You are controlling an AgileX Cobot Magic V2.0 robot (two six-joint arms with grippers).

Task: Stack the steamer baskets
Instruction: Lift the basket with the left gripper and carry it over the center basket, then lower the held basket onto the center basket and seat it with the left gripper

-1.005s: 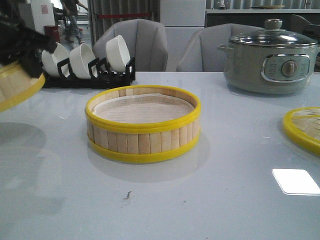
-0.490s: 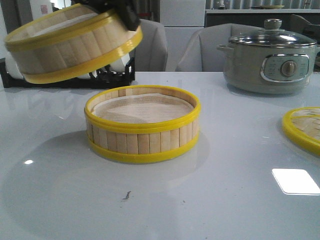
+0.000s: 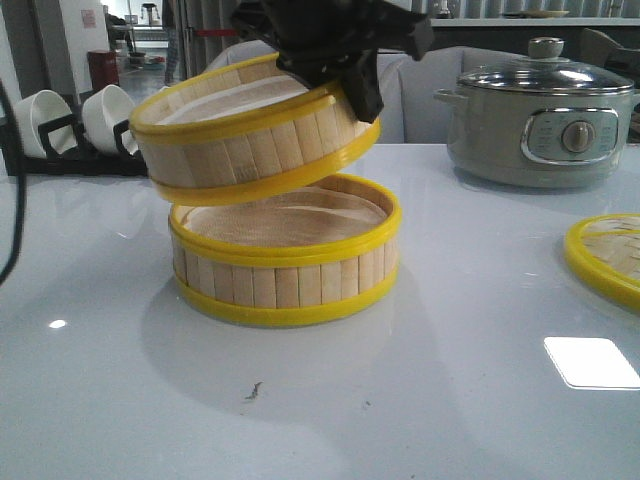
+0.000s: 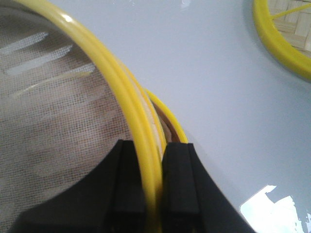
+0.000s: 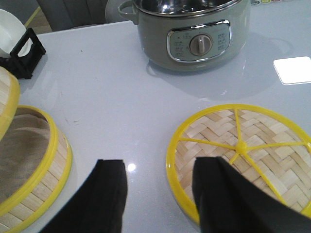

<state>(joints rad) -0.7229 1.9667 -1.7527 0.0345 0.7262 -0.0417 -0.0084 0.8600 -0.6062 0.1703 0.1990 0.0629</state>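
Note:
One steamer basket (image 3: pixel 285 255) stands on the table in the middle of the front view. My left gripper (image 3: pixel 358 90) is shut on the right rim of the second steamer basket (image 3: pixel 250 135) and holds it tilted just above the first, left side lower. In the left wrist view the fingers (image 4: pixel 177 182) pinch the held basket's yellow rim (image 4: pixel 141 150), and the lower basket's rim (image 4: pixel 170 119) shows beyond it. My right gripper (image 5: pixel 158 189) is open and empty above the table, between the lower basket (image 5: pixel 36 170) and the lid.
The flat woven lid (image 3: pixel 610 255) lies at the right edge of the table; it also shows in the right wrist view (image 5: pixel 243 150). The grey-green pot (image 3: pixel 540 115) stands at the back right. A black rack with white bowls (image 3: pixel 70 125) is at the back left.
My left gripper has carried the second basket from the far left, up and rightward, to just above the basket on the table. The lower basket and lid have not moved.

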